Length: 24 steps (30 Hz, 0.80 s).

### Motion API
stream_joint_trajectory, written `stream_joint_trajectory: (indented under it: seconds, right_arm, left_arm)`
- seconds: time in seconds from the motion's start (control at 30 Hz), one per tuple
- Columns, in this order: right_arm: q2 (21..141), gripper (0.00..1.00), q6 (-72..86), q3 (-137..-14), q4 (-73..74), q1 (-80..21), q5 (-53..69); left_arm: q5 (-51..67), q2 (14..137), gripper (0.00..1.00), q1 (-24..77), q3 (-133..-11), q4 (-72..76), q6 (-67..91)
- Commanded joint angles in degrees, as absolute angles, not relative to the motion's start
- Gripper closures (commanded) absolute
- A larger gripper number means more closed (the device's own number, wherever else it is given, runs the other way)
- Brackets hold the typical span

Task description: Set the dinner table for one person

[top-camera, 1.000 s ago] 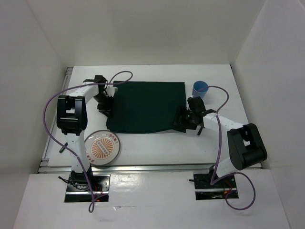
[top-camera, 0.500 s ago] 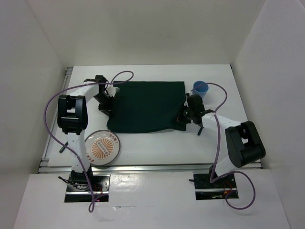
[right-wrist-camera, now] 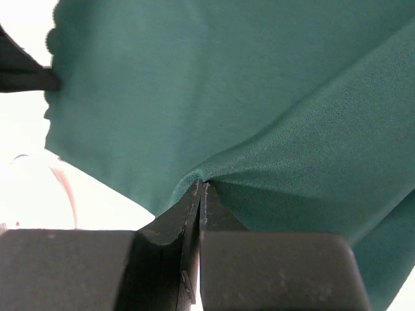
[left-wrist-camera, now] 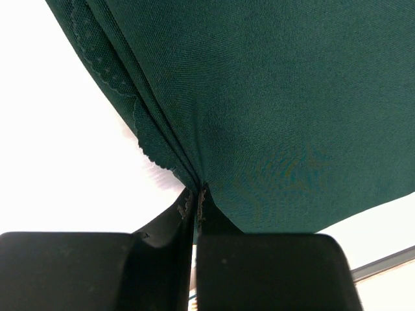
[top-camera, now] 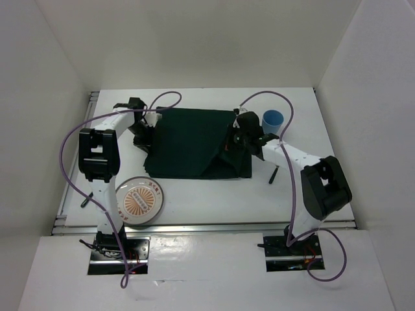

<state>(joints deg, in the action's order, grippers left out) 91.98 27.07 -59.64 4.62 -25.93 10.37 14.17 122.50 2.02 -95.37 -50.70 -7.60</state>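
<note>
The white table [top-camera: 214,194] lies under both grippers, spread out around the green cloth [top-camera: 188,146]. The left gripper [left-wrist-camera: 196,191] pinches the cloth's left edge and the right gripper [right-wrist-camera: 201,184] pinches a raised fold at its right. In both wrist views the cloth hides most of the table.

No legible text, brand or number in any view. Only printed marks: round white plate with orange sunburst print [top-camera: 138,200], lying on plain white rectangular tabletop [top-camera: 214,201] near left arm's base. Small pale oblong label at centre of sunburst, characters too small to read. Few tiny red marks on plate's rim at upper right, possibly lettering, unreadable from top view. Both wrist views show plain fabric only, no tags or writing.
</note>
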Motion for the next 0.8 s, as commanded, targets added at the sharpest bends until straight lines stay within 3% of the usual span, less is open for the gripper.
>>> stream_joint_trajectory:
  seconds: [0.0, 0.07, 0.13, 0.17, 0.2, 0.27, 0.43, 0.67, 0.77]
  right_arm:
    - [93.3, 1.0, 25.7, -62.0, 11.9, -25.5, 6.1]
    - [89.6, 1.0, 27.1, -57.4, 13.4, -25.0, 4.3]
    - [87.3, 0.8, 27.6, -54.8, 15.1, -23.8, 2.1]
    - [84.8, 0.56, 27.6, -52.8, 18.4, -23.1, 0.0]
    - [84.7, 0.55, 28.1, -52.0, 18.5, -23.1, -0.6]
    - [83.1, 0.44, 27.6, -51.3, 20.9, -22.6, -1.4]
    - [80.6, 0.44, 28.9, -50.6, 24.7, -22.1, -7.7]
    - [87.4, 0.44, 28.4, -49.6, 20.5, -18.4, -3.7]
    - [89.6, 0.4, 28.4, -48.8, 17.7, -17.8, -2.4]
  left_arm:
    - [13.6, 122.8, 1.0, 1.8, -96.4, -50.5, -8.7]
    - [13.1, 122.3, 1.0, 1.8, -94.6, -50.5, -8.7]
    - [12.6, 121.6, 1.0, 1.8, -93.4, -50.0, -8.7]
    - [12.6, 121.6, 1.0, 1.8, -93.4, -50.0, -8.7]
    - [12.6, 121.6, 1.0, 1.8, -93.4, -50.0, -8.7]
    - [12.6, 121.1, 1.0, 1.8, -92.9, -50.6, -8.7]
    - [13.1, 120.1, 1.0, 1.8, -91.1, -50.6, -8.7]
    - [12.6, 119.5, 1.0, 1.8, -88.9, -50.0, -9.2]
    - [12.6, 118.3, 1.0, 1.8, -87.7, -49.5, -9.2]
